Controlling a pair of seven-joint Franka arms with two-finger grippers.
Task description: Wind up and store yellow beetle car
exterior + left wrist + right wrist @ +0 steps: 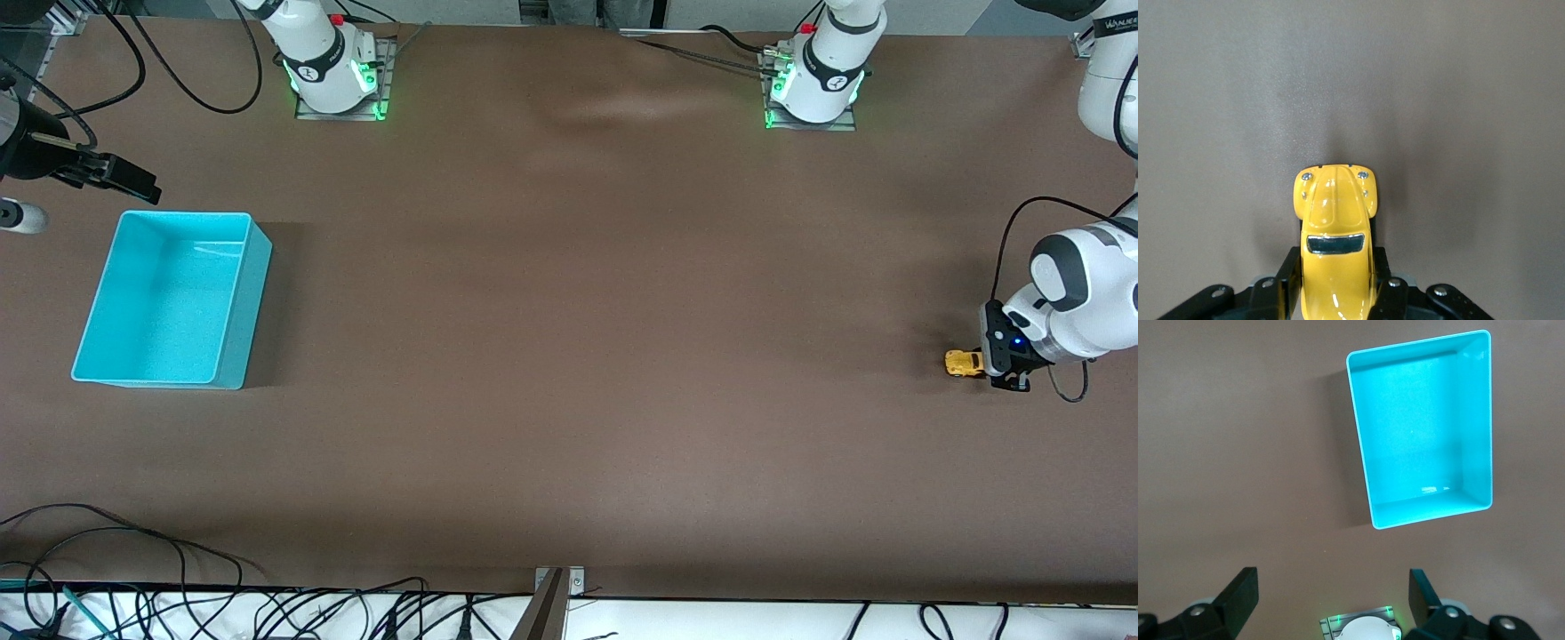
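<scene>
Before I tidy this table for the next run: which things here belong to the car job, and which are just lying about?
In the job:
yellow beetle car, gripped by the left gripper
turquoise bin, empty
right gripper, open, waiting above the table

Lying about:
loose cables along the table's near edge

Right wrist view: an open turquoise bin [1425,427] in the upper right of the frame on the brown table [1238,453], with the right gripper [1333,600] spread wide along the bottom edge.
</scene>
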